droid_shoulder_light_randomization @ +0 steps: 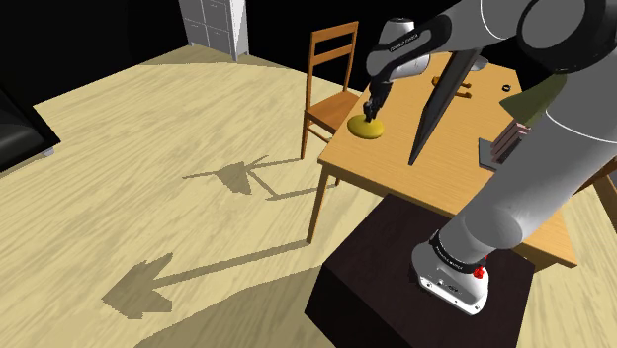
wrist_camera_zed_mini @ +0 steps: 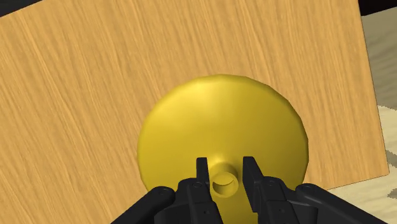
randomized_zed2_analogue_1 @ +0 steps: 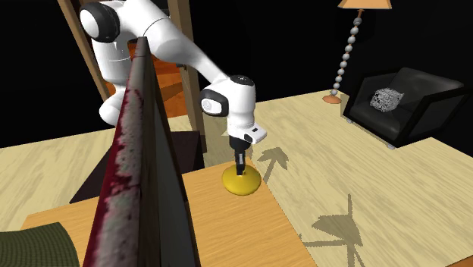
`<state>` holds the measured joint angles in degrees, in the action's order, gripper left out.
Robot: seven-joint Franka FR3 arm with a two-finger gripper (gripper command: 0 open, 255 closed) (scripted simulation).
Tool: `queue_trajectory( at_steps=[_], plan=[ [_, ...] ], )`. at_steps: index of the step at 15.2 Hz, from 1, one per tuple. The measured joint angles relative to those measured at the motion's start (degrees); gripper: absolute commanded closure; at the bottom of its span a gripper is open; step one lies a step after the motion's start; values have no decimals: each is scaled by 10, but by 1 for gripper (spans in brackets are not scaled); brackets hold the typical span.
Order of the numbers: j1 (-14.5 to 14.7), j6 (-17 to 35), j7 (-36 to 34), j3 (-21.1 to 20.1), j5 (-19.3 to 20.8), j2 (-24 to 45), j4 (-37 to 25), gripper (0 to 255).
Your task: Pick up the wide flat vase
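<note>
Black two-finger gripper (wrist_camera_zed_mini: 224, 167) points straight down, fingers either side of the short upright neck of the wide, flat, yellow disc-shaped vase (wrist_camera_zed_mini: 216, 114). The neck sits in the gap between them. The vase lies directly beneath the gripper, its body spreading evenly all round and its base on the light wooden table (wrist_camera_zed_mini: 95, 95). In the shoulder view it sits upper centre of frame, near the table corner beside the wooden chair (droid_shoulder_light_randomization: 331, 79). Judgement: grasp is not set yet; the fingers should close on the neck, then the lift should run straight up along the neck's axis.
</note>
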<state>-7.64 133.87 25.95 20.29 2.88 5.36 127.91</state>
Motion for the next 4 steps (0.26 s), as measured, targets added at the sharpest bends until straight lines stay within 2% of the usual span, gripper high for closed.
queue_trajectory(
  at_steps=[4],
  plan=[
    [1,-27,-2,1,6,-17,-11,255]
  ],
)
